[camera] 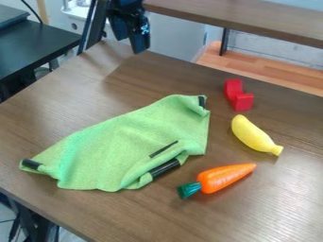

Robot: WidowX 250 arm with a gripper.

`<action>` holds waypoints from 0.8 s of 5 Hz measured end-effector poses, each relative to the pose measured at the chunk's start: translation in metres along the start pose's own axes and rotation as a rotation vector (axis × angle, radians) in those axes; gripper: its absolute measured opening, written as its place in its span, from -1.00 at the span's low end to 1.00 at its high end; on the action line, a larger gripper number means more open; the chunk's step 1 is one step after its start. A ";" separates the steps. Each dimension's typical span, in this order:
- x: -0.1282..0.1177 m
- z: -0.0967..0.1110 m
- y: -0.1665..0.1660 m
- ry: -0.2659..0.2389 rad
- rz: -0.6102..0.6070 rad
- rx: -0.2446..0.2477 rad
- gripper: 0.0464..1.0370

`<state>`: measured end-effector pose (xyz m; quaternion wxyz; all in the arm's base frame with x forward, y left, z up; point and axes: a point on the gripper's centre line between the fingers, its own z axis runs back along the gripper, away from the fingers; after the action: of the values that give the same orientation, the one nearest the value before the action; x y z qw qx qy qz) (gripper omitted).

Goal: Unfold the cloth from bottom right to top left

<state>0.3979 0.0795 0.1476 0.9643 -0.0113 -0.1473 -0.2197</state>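
Note:
The black gripper (133, 33) hangs at the top edge of the view, left of centre, over the far end of the table and well apart from the cloth. A green cloth (126, 146) with black strips at its corners lies on the left and middle of the table. Its lower right edge is folded over, with a black strip along the fold and a thin black line just above it. The upper right corner, with a black mark, is slightly bent, and the left corner has another black mark.
To the right of the cloth lie a red block (238, 95), a yellow banana (253, 135) and an orange carrot (221, 177) with a green top, close to the folded edge. The brown table (56, 113) ends at the left and far edges; a shelf (246, 19) stands behind.

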 end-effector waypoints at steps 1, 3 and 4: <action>-0.006 -0.014 -0.002 0.031 0.007 -0.025 0.93; -0.032 -0.032 -0.032 0.094 -0.062 -0.086 0.93; -0.041 -0.032 -0.043 0.099 -0.087 -0.109 0.93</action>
<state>0.3530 0.0553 0.1033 0.9579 -0.0466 -0.0874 -0.2694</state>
